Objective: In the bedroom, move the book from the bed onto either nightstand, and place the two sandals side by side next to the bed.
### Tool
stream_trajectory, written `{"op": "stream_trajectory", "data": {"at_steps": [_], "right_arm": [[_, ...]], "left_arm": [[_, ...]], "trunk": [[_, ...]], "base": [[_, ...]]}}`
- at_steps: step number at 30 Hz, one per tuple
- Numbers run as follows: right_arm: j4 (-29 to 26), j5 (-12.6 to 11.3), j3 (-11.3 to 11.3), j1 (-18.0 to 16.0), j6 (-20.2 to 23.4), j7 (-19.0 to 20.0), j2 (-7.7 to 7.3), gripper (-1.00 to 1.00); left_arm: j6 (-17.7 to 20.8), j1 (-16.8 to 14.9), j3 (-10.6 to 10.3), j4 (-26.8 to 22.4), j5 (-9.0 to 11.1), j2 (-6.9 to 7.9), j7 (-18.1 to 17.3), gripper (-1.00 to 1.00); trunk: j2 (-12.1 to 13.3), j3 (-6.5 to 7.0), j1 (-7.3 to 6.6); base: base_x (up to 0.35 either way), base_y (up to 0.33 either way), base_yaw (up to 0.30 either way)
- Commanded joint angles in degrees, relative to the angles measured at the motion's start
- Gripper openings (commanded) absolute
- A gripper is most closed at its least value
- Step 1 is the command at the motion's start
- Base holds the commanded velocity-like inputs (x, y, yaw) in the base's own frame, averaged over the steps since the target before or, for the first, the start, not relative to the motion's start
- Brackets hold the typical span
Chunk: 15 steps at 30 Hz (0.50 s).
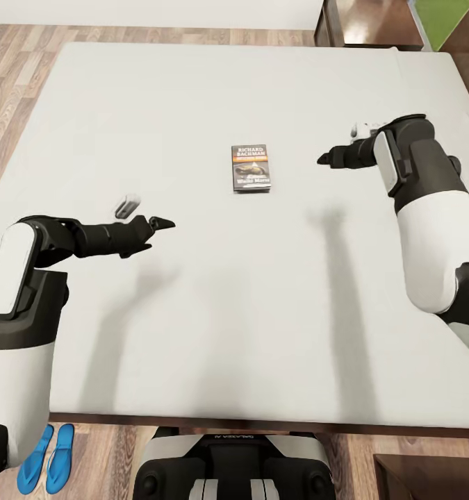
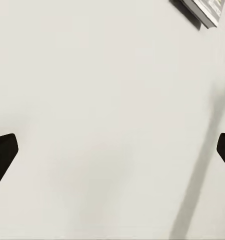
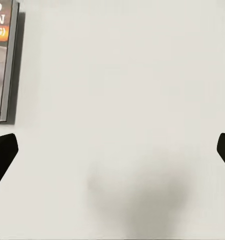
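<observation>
The dark paperback book (image 1: 251, 168) lies unobstructed mid-mattress on the pale bed (image 1: 192, 333) between two spread, seemingly empty grippers, left (image 1: 166, 223) and right (image 1: 323, 159), blue sandals (image 1: 46, 458) floor-side.

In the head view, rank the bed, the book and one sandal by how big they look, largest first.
1. The bed, by far the largest.
2 and 3. The book and a sandal look alike in size; the sandal is longer but narrower and lies lower, on the floor, so I won't rank them.
</observation>
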Motion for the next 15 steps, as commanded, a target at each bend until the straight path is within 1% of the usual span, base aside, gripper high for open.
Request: {"op": "stream_trajectory", "data": {"at_steps": [1, 2, 4, 5, 6, 7, 9, 10, 14, 15], "right_arm": [[0.6, 0.6, -0.1, -0.7, -0.1, 0.1, 0.29, 1.0], [0.6, 0.6, -0.1, -0.7, -0.1, 0.1, 0.29, 1.0], [1.7, 0.6, 0.0, -2.2, -1.0, -0.5, 0.92, 1.0], [1.7, 0.6, 0.0, -2.2, -1.0, -0.5, 0.92, 1.0], [2.2, 0.6, 0.1, -3.1, -2.3, -0.8, 1.76, 1.0], [2.4, 0.6, 0.2, -3.4, -3.7, -0.8, 2.64, 1.0], [2.7, 0.7, 0.3, -3.6, -5.5, -0.8, 3.59, 1.0], [3.0, 0.8, 0.4, -3.6, -7.3, -0.8, 4.45, 1.0], [3.9, 0.9, 0.5, -3.9, -9.4, -0.7, 5.87, 1.0], [4.6, 0.9, 0.3, -4.0, -9.8, -0.6, 6.72, 1.0]], "left_arm": [[0.0, -0.3, -0.1, -0.1, 0.5, 0.04, 0.8, 1.0], [0.0, -0.3, -0.1, -0.1, 0.5, 0.04, 0.8, 1.0], [-0.2, -0.8, -0.1, -0.1, 0.5, 0.06, 2.2, 1.0], [-0.2, -0.8, -0.1, -0.1, 0.5, 0.06, 2.2, 1.0], [-1.1, -0.9, -0.2, -0.1, 0.8, 0.1, 3.6, 1.0], [-1.9, -0.9, -0.3, -0.1, 0.9, 0.17, 4.1, 1.0], [-2.4, -0.8, -0.3, -0.1, 1.0, 0.27, 4.5, 1.0], [-2.7, -0.8, -0.4, -0.1, 1.1, 0.32, 4.7, 1.0], [-3.1, -0.7, -0.6, -0.1, 1.1, 0.39, 4.8, 1.0], [-3.2, -0.7, -0.6, -0.1, 1.1, 0.4, 4.8, 1.0]], "trunk": [[0.0, -0.03, 0.0], [0.0, -0.03, 0.0], [0.0, -0.03, 0.0], [0.0, -0.03, 0.0], [0.0, -0.03, 0.0], [0.0, -0.03, 0.0], [0.0, -0.03, 0.0], [-0.4, -0.21, 0.22], [-2.0, -0.93, 1.1], [-2.4, -1.11, 1.32]], "base": [[0.0, 0.0, 0.0], [0.0, 0.0, 0.0], [0.0, 0.0, 0.0], [0.0, 0.0, 0.0], [0.0, 0.0, 0.0], [0.0, 0.0, 0.0], [0.0, 0.0, 0.0], [0.0, 0.0, 0.0], [0.0, 0.0, 0.0], [0.0, 0.0, 0.0]]}}
